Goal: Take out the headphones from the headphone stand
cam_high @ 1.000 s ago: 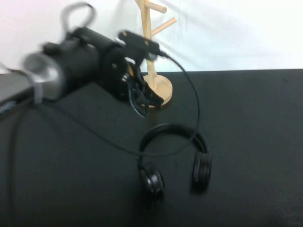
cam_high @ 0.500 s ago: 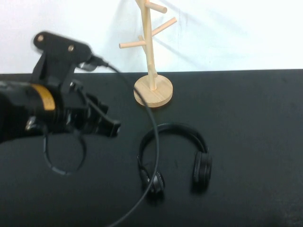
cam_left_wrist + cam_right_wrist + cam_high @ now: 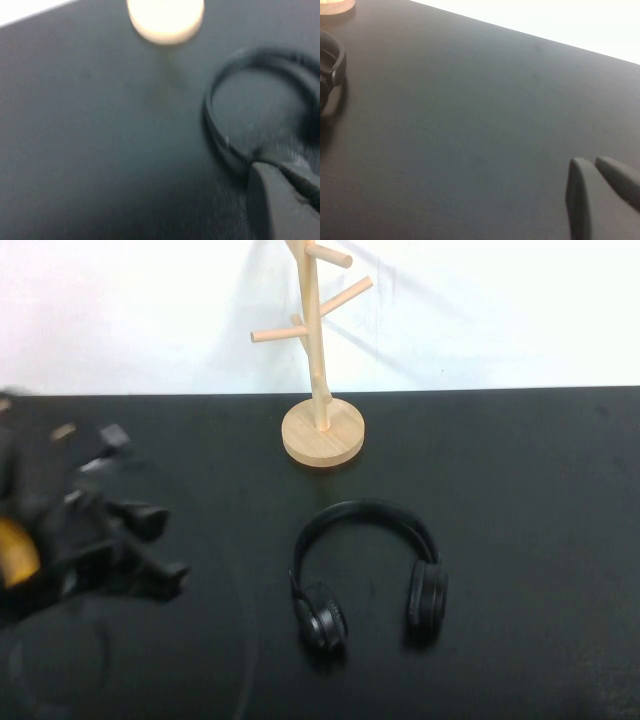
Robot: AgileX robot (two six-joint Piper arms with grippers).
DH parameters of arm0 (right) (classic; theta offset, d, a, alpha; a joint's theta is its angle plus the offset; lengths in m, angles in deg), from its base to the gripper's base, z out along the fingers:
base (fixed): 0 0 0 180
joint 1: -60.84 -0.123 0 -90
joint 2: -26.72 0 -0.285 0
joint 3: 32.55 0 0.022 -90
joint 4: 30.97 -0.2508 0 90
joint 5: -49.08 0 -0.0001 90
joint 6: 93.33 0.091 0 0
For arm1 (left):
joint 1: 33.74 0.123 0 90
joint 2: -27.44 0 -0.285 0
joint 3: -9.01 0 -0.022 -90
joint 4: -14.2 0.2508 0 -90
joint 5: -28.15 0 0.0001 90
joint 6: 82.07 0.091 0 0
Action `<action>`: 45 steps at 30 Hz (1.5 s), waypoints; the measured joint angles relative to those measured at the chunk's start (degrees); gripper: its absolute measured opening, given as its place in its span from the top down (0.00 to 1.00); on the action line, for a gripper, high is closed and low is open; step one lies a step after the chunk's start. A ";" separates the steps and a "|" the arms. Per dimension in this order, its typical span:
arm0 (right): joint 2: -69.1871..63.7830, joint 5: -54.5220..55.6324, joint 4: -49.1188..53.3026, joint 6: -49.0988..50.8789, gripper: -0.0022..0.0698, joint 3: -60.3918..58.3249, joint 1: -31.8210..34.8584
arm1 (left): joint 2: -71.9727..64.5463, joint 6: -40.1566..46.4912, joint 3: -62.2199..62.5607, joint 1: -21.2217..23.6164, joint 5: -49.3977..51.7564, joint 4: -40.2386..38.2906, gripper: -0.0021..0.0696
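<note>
The black headphones (image 3: 368, 575) lie flat on the black table (image 3: 520, 470), off the stand, ear cups toward me. The light wooden headphone stand (image 3: 318, 350) stands upright behind them with bare pegs. My left gripper (image 3: 165, 545) is blurred at the table's left, well clear of the headphones, empty, fingers together. In the left wrist view the gripper (image 3: 280, 169) is near the headband (image 3: 220, 135), with the stand's base (image 3: 165, 20) beyond. My right gripper (image 3: 594, 162) is shut and empty over bare table; it is not in the high view. One ear cup (image 3: 331, 65) shows there.
A white wall (image 3: 500, 310) rises behind the table's far edge. The stand's round base (image 3: 323, 432) sits near that edge.
My left arm has drawn back from beside the stand to the table's left front. The headphones and stand have not moved.
</note>
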 joint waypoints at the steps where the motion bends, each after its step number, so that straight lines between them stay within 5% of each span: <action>1: 0.00 0.00 0.00 0.00 0.98 0.00 0.00 | 3.09 0.00 -3.00 1.18 -2.82 -0.67 0.97; 9: 0.00 0.00 0.00 0.00 0.98 0.00 0.00 | 28.89 3.11 -24.93 14.09 -21.22 -4.31 0.97; 17: 0.00 0.00 0.00 0.00 0.98 0.00 0.00 | 50.35 4.03 -39.14 27.90 -24.83 -7.85 0.97; 26: 0.00 0.00 0.00 0.00 0.98 0.00 0.00 | 58.51 2.49 -44.28 28.83 -21.96 -8.31 0.98; 33: 0.00 0.00 0.00 0.00 0.98 0.00 0.00 | 58.76 2.27 -44.28 28.83 -7.94 -8.96 0.98; 45: 0.00 0.00 0.00 0.00 0.98 0.00 0.00 | 58.76 2.27 -44.28 28.83 -6.97 -9.04 0.98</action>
